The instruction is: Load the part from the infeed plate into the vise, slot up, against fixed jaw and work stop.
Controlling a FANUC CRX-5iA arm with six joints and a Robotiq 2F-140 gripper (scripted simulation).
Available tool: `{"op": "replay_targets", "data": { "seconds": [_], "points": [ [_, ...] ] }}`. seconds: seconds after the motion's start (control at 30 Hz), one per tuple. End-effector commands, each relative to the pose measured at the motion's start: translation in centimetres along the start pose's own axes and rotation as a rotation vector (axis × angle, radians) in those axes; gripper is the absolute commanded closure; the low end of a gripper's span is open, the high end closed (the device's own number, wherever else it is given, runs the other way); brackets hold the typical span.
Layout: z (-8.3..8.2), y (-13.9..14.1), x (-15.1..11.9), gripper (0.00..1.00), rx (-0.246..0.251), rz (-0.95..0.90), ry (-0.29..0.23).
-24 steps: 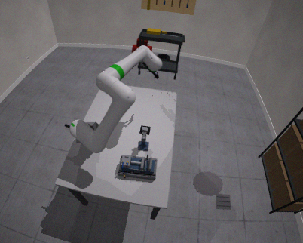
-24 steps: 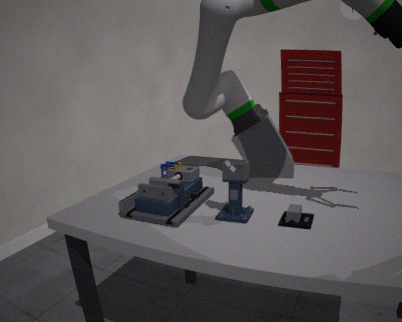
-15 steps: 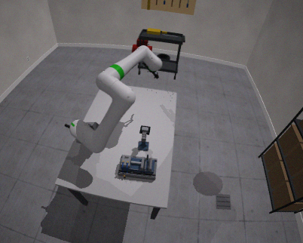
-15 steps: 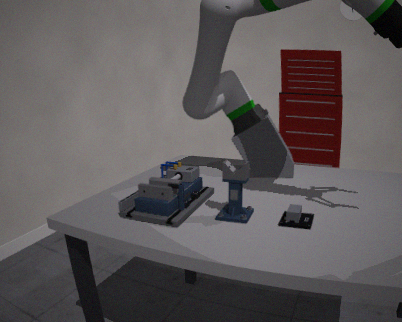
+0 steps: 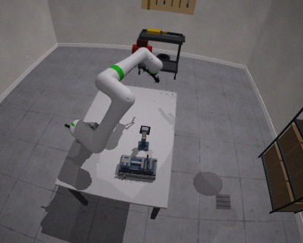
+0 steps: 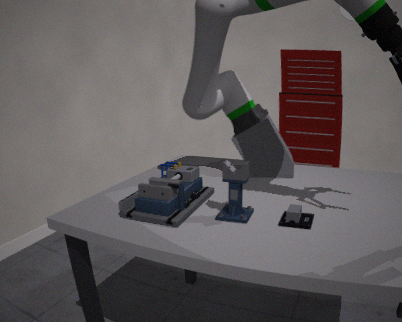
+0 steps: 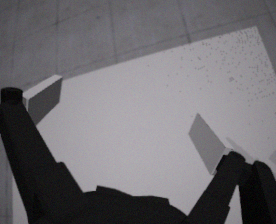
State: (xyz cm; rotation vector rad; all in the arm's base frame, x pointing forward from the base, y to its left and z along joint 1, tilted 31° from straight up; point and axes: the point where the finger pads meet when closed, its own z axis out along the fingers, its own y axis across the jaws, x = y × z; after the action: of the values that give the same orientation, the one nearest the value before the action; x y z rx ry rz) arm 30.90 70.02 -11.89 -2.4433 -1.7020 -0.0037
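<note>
A black cart [image 5: 180, 38] stands against the back wall at upper centre of the top view, with a yellow box [image 5: 153, 31] on its top board. A tan pegboard [image 5: 169, 5] hangs on the wall above it. At the right edge stands a dark-framed shelf unit [image 5: 280, 142]. A square floor drain [image 5: 207, 183] lies lower right. In the exterior view, a red tool cabinet [image 6: 310, 107] stands upper right.
</note>
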Motion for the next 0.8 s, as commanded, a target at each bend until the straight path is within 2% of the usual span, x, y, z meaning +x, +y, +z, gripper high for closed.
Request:
{"op": "replay_targets", "data": {
  "seconds": [0.0, 0.03, 0.17, 0.23, 0.3, 0.33, 0.37, 0.4, 0.43, 0.5, 0.53, 0.57, 0.63, 0.67, 0.77],
  "points": [
    [-1.6, 3.5, -4.9, 0.00, -0.077, -0.083, -0.083],
    [-2.4, 5.1, -7.1, 0.00, -0.114, -0.127, -0.135],
    [-4.6, 8.7, -12.2, 0.00, -0.182, -0.214, -0.238],
    [-6.0, 10.5, -14.7, 0.00, -0.222, -0.270, -0.308],
    [-6.0, 10.5, -14.7, 0.00, -0.222, -0.270, -0.308],
    [-6.8, 11.5, -16.4, 0.00, -0.230, -0.281, -0.322],
    [-8.4, 13.4, -19.2, 0.00, -0.270, -0.343, -0.404],
    [-8.8, 13.8, -19.9, 0.00, -0.270, -0.343, -0.404],
    [-9.4, 14.4, -20.8, 0.00, -0.291, -0.377, -0.450],
    [-10.8, 15.7, -23.0, 0.00, -0.303, -0.398, -0.477],
    [-11.6, 16.5, -24.2, 0.00, -0.325, -0.438, -0.534],
    [-12.4, 17.2, -25.4, 0.00, -0.327, -0.441, -0.537],
    [-14.2, 18.6, -27.8, 0.00, -0.352, -0.490, -0.607],
    [-14.7, 19.1, -28.6, 0.00, -0.356, -0.498, -0.618],
    [-14.8, 19.1, -28.7, 0.00, -0.356, -0.499, -0.620]
  ]
}}
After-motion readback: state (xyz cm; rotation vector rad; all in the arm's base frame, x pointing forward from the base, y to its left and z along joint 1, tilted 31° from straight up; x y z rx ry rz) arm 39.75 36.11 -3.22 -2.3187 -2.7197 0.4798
